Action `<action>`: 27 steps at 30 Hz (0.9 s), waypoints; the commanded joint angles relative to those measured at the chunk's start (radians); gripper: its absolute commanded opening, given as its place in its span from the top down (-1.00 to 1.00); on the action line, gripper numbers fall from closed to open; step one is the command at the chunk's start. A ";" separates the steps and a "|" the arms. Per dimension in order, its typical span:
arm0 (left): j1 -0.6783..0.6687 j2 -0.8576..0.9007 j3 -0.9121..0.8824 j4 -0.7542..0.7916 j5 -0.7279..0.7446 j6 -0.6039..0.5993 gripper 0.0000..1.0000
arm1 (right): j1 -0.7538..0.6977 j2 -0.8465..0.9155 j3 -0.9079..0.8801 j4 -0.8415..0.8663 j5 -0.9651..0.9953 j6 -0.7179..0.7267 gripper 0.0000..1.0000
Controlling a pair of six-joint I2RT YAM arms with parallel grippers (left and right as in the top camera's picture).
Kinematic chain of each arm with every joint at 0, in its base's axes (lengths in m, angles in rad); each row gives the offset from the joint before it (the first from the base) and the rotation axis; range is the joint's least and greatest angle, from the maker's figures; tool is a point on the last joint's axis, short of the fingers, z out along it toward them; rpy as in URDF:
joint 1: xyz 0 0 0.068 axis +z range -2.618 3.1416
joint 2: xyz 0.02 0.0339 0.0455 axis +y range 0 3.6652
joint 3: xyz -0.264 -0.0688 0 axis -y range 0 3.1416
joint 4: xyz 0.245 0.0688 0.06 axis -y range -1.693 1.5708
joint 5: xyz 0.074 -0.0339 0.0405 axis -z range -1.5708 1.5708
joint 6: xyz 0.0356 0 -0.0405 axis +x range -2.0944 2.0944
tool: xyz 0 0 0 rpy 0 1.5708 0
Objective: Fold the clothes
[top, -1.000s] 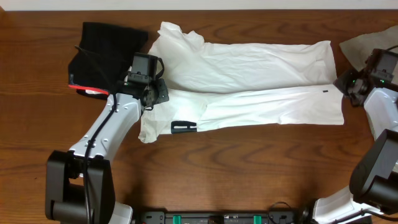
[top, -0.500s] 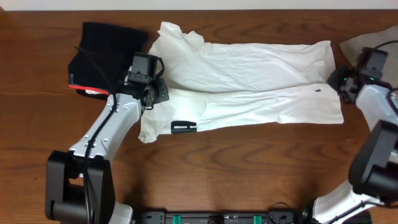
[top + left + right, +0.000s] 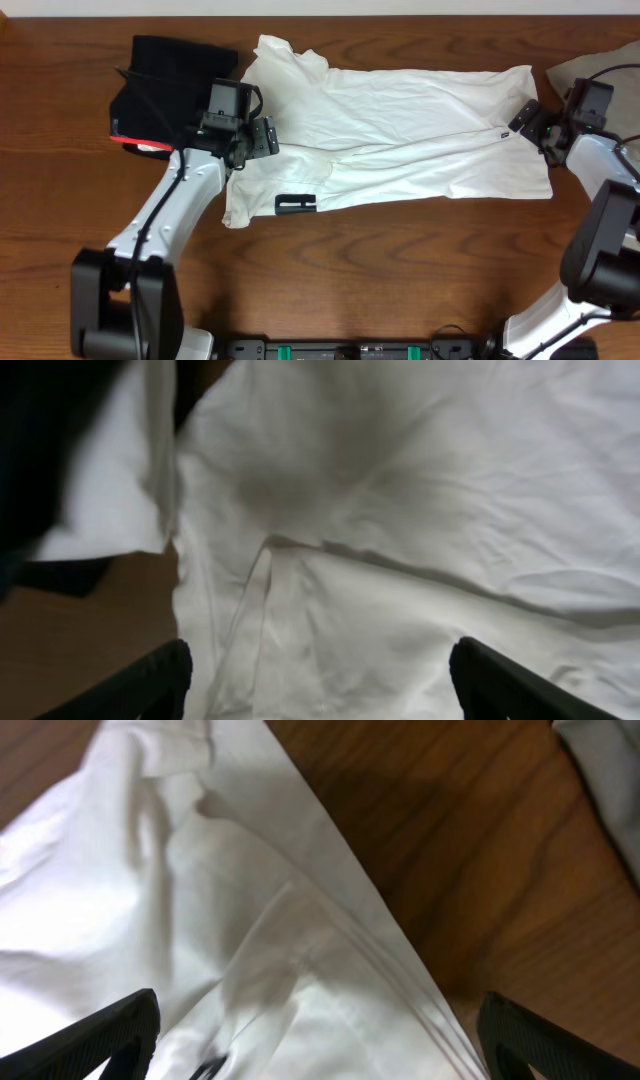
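On the wooden table [image 3: 400, 260] the white T-shirt [image 3: 400, 140] lies flat in the middle, folded along its length, with a small black print [image 3: 296, 204] near its front edge. The left gripper [image 3: 268, 138] hangs over the shirt's left end, its 2 fingers spread wide and gripping nothing. The right gripper [image 3: 533, 130] is open too, over the shirt's right hem. Farther back, a black garment [image 3: 170, 75] with a red edge lies just beside the shirt's left end, and a grey-beige garment [image 3: 590, 65] lies at the right corner.

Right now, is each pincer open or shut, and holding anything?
Left pincer: open, holding nothing, above the white T-shirt.
Right pincer: open, holding nothing, above the white T-shirt's edge.
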 commanded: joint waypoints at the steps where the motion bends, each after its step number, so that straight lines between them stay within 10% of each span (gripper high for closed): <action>1: 0.004 -0.112 0.056 -0.035 -0.012 -0.003 -0.71 | 0.006 -0.125 0.007 -0.032 -0.032 -0.033 -0.98; 10: 0.003 -0.252 0.056 -0.394 -0.011 -0.211 -0.40 | 0.005 -0.366 0.007 -0.311 -0.033 -0.032 -0.99; 27: 0.003 -0.068 -0.017 -0.615 0.010 -0.081 -0.42 | 0.006 -0.378 0.006 -0.483 -0.032 -0.032 -0.98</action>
